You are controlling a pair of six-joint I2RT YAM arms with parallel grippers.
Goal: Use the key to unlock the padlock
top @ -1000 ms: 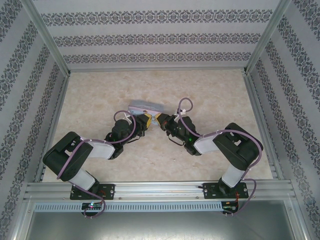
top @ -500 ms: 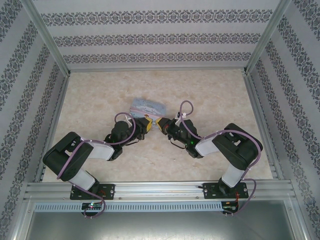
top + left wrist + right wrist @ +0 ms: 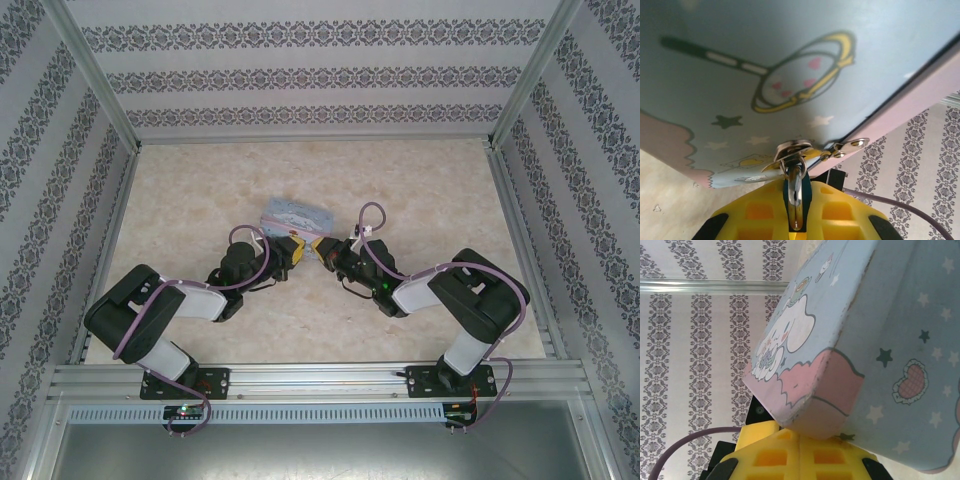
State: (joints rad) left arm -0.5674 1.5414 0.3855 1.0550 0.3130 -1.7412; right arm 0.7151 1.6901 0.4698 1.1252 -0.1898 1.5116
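Your arms [image 3: 170,305] are black with white sleeves, purple cables [image 3: 372,212], yellow gridded fingers [image 3: 840,215], perhaps green LEDs [image 3: 384,291].

My overhead camera looks down on the surface [image 3: 200,190] from high behind; both wrist cameras face the same tin box [image 3: 295,212], very close.

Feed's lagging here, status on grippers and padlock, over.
Left gripper shut on padlock, on hasp of tin. Right gripper shut at tin corner. Tin crowds both.
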